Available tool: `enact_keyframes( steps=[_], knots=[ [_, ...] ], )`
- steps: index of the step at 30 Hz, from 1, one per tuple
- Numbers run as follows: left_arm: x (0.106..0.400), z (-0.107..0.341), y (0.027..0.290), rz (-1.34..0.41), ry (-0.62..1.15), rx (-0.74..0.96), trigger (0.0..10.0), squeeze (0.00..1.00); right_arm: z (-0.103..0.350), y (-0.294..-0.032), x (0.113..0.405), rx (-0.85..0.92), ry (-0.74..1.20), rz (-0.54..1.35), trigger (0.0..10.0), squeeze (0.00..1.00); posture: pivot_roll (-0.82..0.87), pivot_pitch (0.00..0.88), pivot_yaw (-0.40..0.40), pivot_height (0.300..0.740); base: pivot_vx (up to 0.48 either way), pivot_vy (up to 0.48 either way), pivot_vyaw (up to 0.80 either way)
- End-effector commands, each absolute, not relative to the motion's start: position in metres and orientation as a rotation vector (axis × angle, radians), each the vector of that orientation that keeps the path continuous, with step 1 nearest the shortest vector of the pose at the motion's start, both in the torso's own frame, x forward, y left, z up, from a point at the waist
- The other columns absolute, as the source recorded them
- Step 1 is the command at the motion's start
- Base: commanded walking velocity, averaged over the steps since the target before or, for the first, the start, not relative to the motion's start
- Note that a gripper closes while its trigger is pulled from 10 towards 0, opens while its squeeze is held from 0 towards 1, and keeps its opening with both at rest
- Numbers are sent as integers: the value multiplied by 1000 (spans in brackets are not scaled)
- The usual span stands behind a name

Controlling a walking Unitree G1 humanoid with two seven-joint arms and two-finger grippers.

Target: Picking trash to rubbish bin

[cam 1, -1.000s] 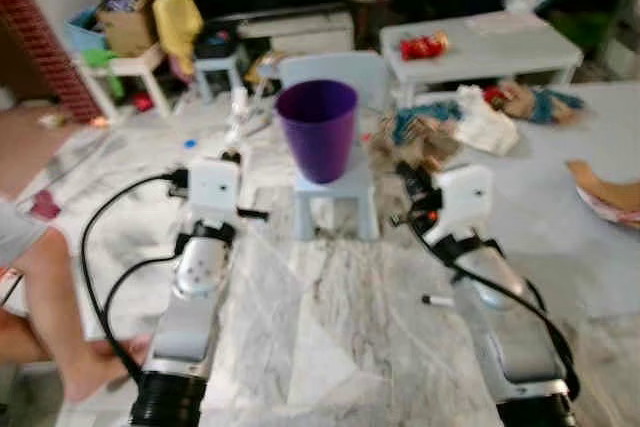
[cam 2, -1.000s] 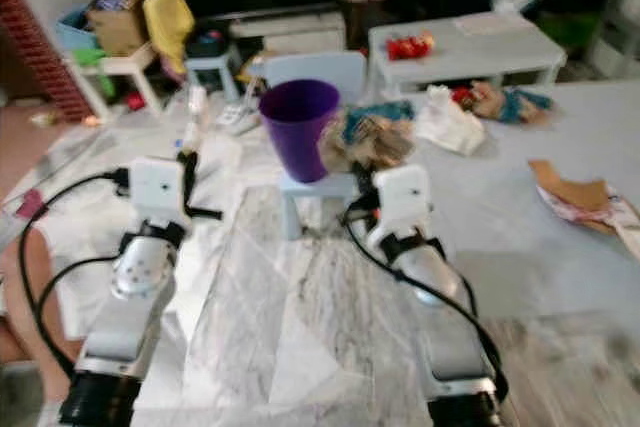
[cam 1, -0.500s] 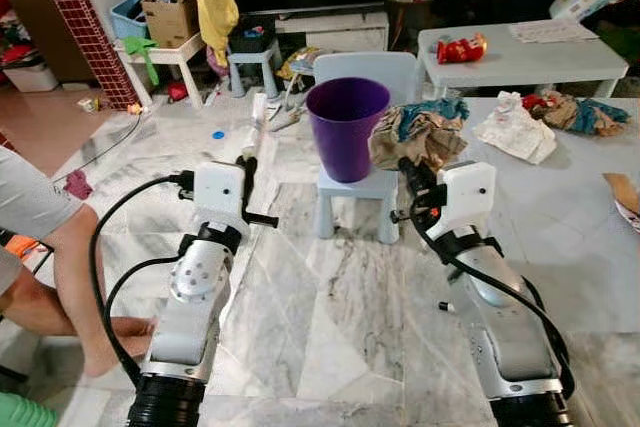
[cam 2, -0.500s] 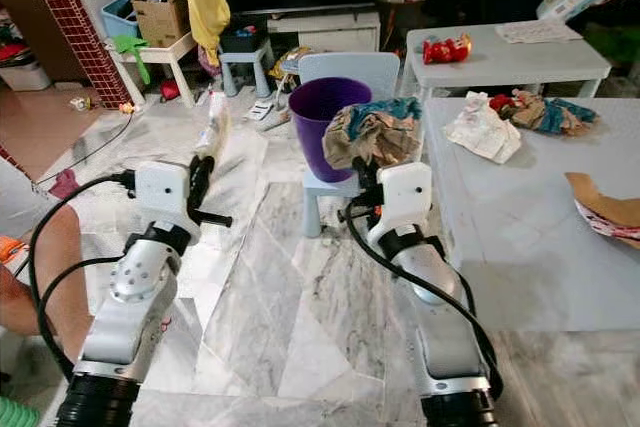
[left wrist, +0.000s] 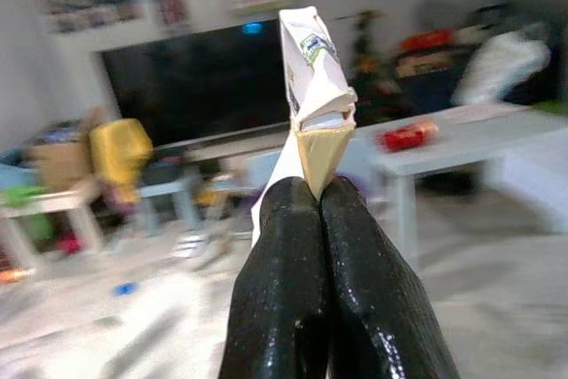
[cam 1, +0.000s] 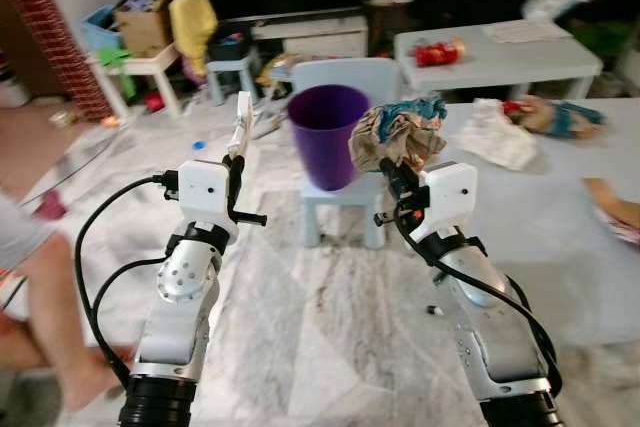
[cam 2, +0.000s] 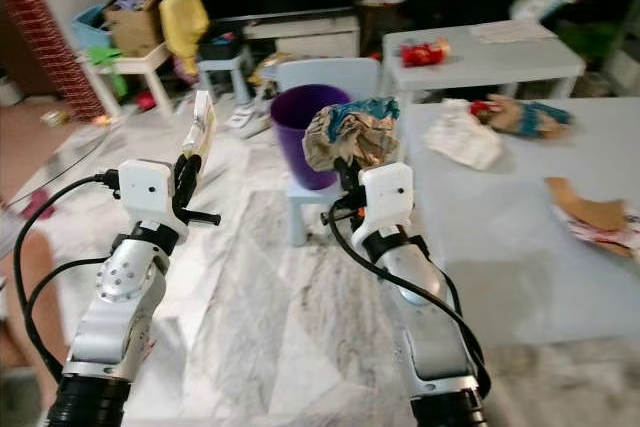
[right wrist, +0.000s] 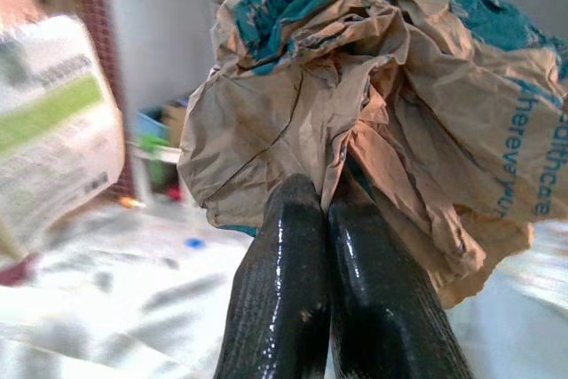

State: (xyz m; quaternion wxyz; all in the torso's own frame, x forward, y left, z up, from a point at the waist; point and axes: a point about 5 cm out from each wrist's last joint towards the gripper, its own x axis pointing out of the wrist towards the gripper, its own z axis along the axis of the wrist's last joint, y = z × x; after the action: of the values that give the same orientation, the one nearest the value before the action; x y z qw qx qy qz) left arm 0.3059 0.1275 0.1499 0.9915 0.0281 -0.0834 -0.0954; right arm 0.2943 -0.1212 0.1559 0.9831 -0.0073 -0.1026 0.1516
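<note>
A purple bin [cam 1: 326,133] stands on a small pale blue chair [cam 1: 340,209] ahead of me. My right gripper [cam 1: 386,169] is shut on a crumpled brown and teal paper bag [cam 1: 398,134] held up just right of the bin's rim; the bag [right wrist: 373,122] bulges above the black fingers [right wrist: 284,290]. My left gripper [cam 1: 234,159] is shut on a flattened white and tan carton [cam 1: 241,124], raised to the left of the bin. The carton [left wrist: 312,95] sticks up from the closed fingers [left wrist: 284,264].
More crumpled paper [cam 1: 497,131] and wrappers [cam 1: 553,114] lie on the grey table [cam 1: 530,197] at right. A white table [cam 1: 500,52] with a red packet [cam 1: 438,51] stands behind. A person's leg [cam 1: 45,317] is at left. Clutter, boxes and stools line the back wall.
The camera has shifted and the picture has blurred. Both grippers have moved with their loads, and the paper bag now sits level with the bin's rim.
</note>
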Motion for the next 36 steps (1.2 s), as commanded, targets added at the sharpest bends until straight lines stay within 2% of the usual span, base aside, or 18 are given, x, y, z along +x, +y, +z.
enact_keyframes(
  steps=[1, 15, 23, 36],
  knots=[
    [307, 157, 141, -162, -188, 79, 10000, 0, 162, -110, 294, 8, -230, 342, 10000, 0, -51, 0, 55, 740, 405, 0, 0],
    [306, 155, 140, -162, -182, 76, 10000, 0, 162, -108, 293, -3, -235, 359, 10000, 0, -53, 0, 50, 740, 402, 0, 0],
    [306, 155, 139, -164, -179, 74, 10000, 0, 161, -107, 293, 2, -236, 363, 10000, 0, -53, 0, 49, 740, 401, 0, 589],
    [305, 154, 138, -165, -176, 73, 10000, 0, 162, -107, 293, 6, -234, 366, 10000, 0, -52, 1, 44, 740, 401, 0, 0]
  ],
)
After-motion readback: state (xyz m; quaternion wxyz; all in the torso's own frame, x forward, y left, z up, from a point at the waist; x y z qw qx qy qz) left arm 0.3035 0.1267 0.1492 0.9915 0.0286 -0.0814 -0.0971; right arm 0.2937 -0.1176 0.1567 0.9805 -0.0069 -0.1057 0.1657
